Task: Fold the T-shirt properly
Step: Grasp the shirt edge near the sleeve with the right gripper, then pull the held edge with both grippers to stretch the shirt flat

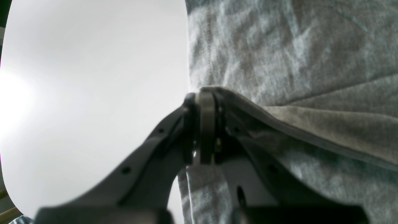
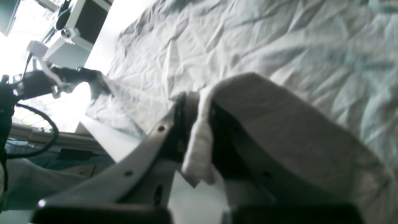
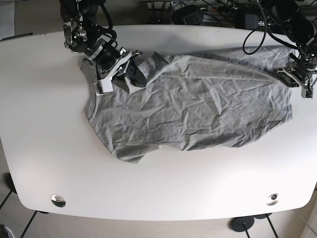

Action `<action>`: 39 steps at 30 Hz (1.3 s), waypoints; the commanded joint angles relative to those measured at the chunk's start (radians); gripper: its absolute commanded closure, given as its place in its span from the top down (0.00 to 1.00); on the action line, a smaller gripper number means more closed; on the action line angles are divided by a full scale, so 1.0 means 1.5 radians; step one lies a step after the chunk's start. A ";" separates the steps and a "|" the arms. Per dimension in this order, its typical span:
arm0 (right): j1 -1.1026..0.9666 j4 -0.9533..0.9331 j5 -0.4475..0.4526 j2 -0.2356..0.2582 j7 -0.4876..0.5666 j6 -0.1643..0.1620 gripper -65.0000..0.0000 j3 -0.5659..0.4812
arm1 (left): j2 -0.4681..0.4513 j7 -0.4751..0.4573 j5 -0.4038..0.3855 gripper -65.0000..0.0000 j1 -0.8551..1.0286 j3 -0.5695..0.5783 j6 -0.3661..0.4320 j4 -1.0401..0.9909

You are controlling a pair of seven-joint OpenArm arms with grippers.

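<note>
Your grey T-shirt (image 3: 193, 106) lies spread and wrinkled across the middle of the white tabletop (image 3: 44, 124). Your left gripper (image 1: 206, 99) has its fingers pinching a folded hem at the shirt's edge, lifted slightly off the tabletop. Your right gripper (image 2: 196, 102) has its fingers clamped on a thick fold of cloth at the opposite end.

No lettering to read anywhere here: the grey T-shirt (image 3: 193, 106) shows a plain front with no print, tag or logo, the white bench (image 3: 44, 99) around the T-shirt carries no labels or marks, and the gear behind the bench is too blurred for any text.
</note>
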 commanded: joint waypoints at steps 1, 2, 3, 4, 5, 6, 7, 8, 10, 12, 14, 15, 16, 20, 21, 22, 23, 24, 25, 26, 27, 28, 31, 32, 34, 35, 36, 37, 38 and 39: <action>0.035 -0.016 0.010 0.002 0.013 0.004 0.02 0.002 | -0.015 -0.014 -0.008 0.00 -0.006 -0.005 0.001 0.011; 0.050 -0.031 0.010 0.002 0.013 0.004 0.02 0.002 | -0.015 -0.014 -0.008 0.00 -0.006 -0.005 0.001 0.011; 0.064 -0.044 0.010 0.002 0.014 0.004 0.02 0.002 | -0.015 -0.014 -0.008 0.00 -0.006 -0.006 0.001 0.011; 0.078 -0.052 0.009 0.002 0.014 0.003 0.02 0.002 | -0.015 -0.014 -0.008 0.00 -0.006 -0.006 0.001 0.011; 0.097 -0.054 0.006 0.003 0.015 0.001 0.02 0.004 | -0.015 -0.014 -0.008 0.00 -0.006 -0.006 0.001 0.011; 0.107 -0.054 -0.008 0.003 0.015 -0.009 0.02 0.012 | -0.016 -0.014 -0.009 0.00 -0.006 -0.007 0.001 0.011; 0.117 -0.053 -0.027 0.002 0.015 -0.020 0.02 0.018 | -0.016 -0.014 -0.009 0.00 -0.006 -0.007 0.001 0.011; 0.130 -0.053 -0.045 0.002 0.015 -0.023 0.02 0.022 | -0.016 -0.013 -0.009 0.00 -0.006 -0.008 0.001 0.011; 0.147 -0.059 -0.084 0.000 0.015 -0.023 0.02 0.024 | -0.016 -0.011 -0.009 0.00 -0.008 -0.034 0.001 0.010; 0.154 -0.083 -0.097 -0.001 0.017 -0.023 0.02 0.024 | -0.016 -0.010 -0.010 0.00 -0.008 -0.041 0.001 0.010; 0.169 -0.123 -0.097 0.001 0.021 -0.024 0.03 0.028 | -0.016 -0.010 -0.010 0.00 -0.008 -0.041 0.001 0.010; 0.176 -0.142 -0.097 0.001 0.026 -0.024 0.03 0.038 | -0.016 -0.011 -0.010 0.00 -0.008 -0.041 0.001 0.010; 0.179 -0.159 -0.097 0.001 0.032 -0.024 0.07 0.051 | -0.016 -0.011 -0.010 0.00 -0.009 -0.041 0.001 0.010; 0.155 -0.121 -0.097 0.002 0.031 -0.024 0.69 0.098 | -0.016 -0.013 -0.010 0.00 -0.010 -0.038 0.001 0.010; 0.138 -0.100 -0.096 0.002 0.031 -0.024 0.80 0.110 | -0.016 -0.013 -0.010 0.00 -0.011 -0.038 0.001 0.010; 0.119 -0.075 -0.096 0.001 0.031 -0.024 0.87 0.119 | -0.016 -0.013 -0.011 0.00 -0.011 -0.038 0.001 0.011; 0.096 -0.053 -0.096 0.001 0.031 -0.024 0.88 0.128 | -0.016 -0.013 -0.011 0.00 -0.012 -0.037 0.001 0.015; 0.056 -0.021 -0.096 0.001 0.031 -0.024 0.86 0.136 | -0.017 -0.010 -0.011 0.01 -0.022 -0.027 0.001 0.016; 0.028 -0.007 -0.097 0.001 0.030 -0.024 0.85 0.141 | -0.022 -0.009 -0.011 0.10 -0.026 -0.027 0.001 0.016; 0.001 0.004 -0.098 0.002 0.030 -0.024 0.83 0.142 | -0.029 -0.009 -0.011 0.22 -0.031 -0.028 0.001 0.016; -0.043 0.011 -0.105 0.009 0.030 -0.024 0.82 0.142 | -0.034 -0.009 -0.012 0.44 -0.032 -0.029 0.001 0.015; -0.067 0.014 -0.118 0.018 0.031 -0.024 0.81 0.143 | -0.034 -0.009 -0.012 0.58 -0.033 -0.030 0.001 0.015; -0.123 0.013 -0.179 0.020 0.035 -0.021 0.80 0.144 | -0.044 -0.012 -0.013 0.73 -0.033 -0.036 0.001 0.016; -0.134 0.011 -0.213 0.020 0.051 -0.021 0.77 0.144 | -0.056 -0.012 -0.025 0.72 -0.030 -0.035 0.001 0.016; -0.144 0.006 -0.255 0.019 0.084 -0.021 0.75 0.143 | -0.058 -0.013 -0.073 0.71 -0.011 -0.038 0.001 0.016; -0.147 -0.002 -0.262 0.019 0.094 -0.021 0.75 0.143 | -0.058 -0.014 -0.087 0.71 0.008 -0.038 0.001 0.022; -0.146 -0.009 -0.267 0.019 0.099 -0.021 0.75 0.143 | -0.058 -0.014 -0.095 0.71 0.026 -0.039 0.001 0.036; -0.145 -0.017 -0.272 0.020 0.104 -0.021 0.75 0.145 | -0.057 -0.014 -0.101 0.71 0.043 -0.041 0.001 0.055; -0.137 -0.030 -0.272 0.021 0.108 -0.021 0.75 0.145 | -0.054 -0.014 -0.105 0.71 0.063 -0.041 0.001 0.071; -0.133 -0.042 -0.271 0.024 0.113 -0.020 0.75 0.146 | -0.052 -0.014 -0.111 0.71 0.080 -0.041 0.001 0.082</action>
